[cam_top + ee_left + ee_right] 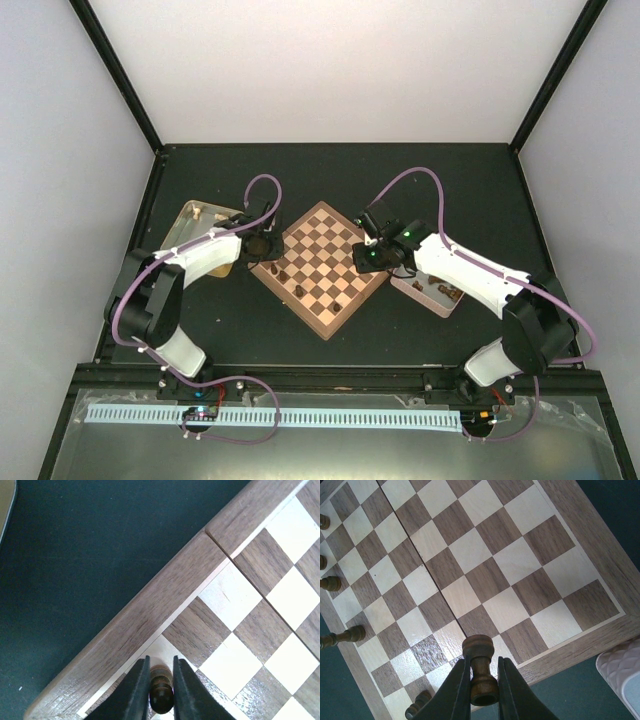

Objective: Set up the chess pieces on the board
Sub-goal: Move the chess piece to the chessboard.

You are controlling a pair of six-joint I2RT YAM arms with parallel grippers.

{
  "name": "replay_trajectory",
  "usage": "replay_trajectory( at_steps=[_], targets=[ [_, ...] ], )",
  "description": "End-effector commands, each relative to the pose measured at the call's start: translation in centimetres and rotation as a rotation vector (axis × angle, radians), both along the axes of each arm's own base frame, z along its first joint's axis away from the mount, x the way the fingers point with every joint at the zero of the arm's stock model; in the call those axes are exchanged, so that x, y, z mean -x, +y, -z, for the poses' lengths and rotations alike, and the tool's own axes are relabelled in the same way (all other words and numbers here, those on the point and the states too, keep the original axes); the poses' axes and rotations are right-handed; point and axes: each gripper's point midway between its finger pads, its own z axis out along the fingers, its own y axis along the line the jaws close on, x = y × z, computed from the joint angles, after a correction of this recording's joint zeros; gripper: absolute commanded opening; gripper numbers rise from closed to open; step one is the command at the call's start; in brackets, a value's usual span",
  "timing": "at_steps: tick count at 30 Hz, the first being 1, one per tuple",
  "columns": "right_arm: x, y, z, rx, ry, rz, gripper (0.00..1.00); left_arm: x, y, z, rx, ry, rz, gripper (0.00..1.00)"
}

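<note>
Fixed high above and behind the near edge, facing down on the whole desk point(420, 190), far off. Mounted on the left wrist, looking steeply down past the left tool point(161, 675), very close to the board point(150, 615) rim. Mounted on the right wrist, looking past the right tool point(483, 677) across the squares. Shared by all three: the board.

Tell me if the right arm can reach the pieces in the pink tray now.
Yes, probably, though not to grab: the tray lies right beside the right gripper with nothing between, but that gripper is shut on a piece.
</note>
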Motion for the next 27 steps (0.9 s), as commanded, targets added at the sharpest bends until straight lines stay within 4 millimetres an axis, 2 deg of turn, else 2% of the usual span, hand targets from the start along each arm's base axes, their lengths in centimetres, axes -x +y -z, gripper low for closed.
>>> replay_trajectory(
  at_steps=[1, 6, 11, 16, 20, 24, 27],
  targets=[
    [0.1, 0.2, -0.3, -0.006, -0.007, -0.008, 0.11, -0.9, -0.4, -0.8, 0.011, -0.014, 0.011, 0.25],
    [0.4, -1.3, 1.9, 0.117, 0.038, -0.012, 0.11, -1.5, -0.1, -3.1, 0.003, -0.068, -0.005, 0.4],
    [0.2, -2.0, 3.4, 0.207, 0.077, -0.033, 0.11, -1.7, -0.1, -6.8, 0.043, -0.152, -0.015, 0.53],
    [0.2, -1.7, 4.6, 0.246, 0.126, -0.063, 0.14, -0.7, 0.0, -10.0, 0.087, -0.219, -0.002, 0.55],
    [0.2, -1.6, 5.4, 0.275, 0.153, -0.074, 0.2, 0.4, -0.1, -11.7, 0.118, -0.254, 0.023, 0.56],
    [0.0, -1.1, 5.1, 0.265, 0.149, -0.075, 0.3, 1.3, 0.0, -13.4, 0.142, -0.284, 0.046, 0.56],
    [0.0, -0.6, 4.9, 0.247, 0.146, -0.073, 0.32, 1.7, 0.0, -14.0, 0.146, -0.301, 0.057, 0.56]
  ],
)
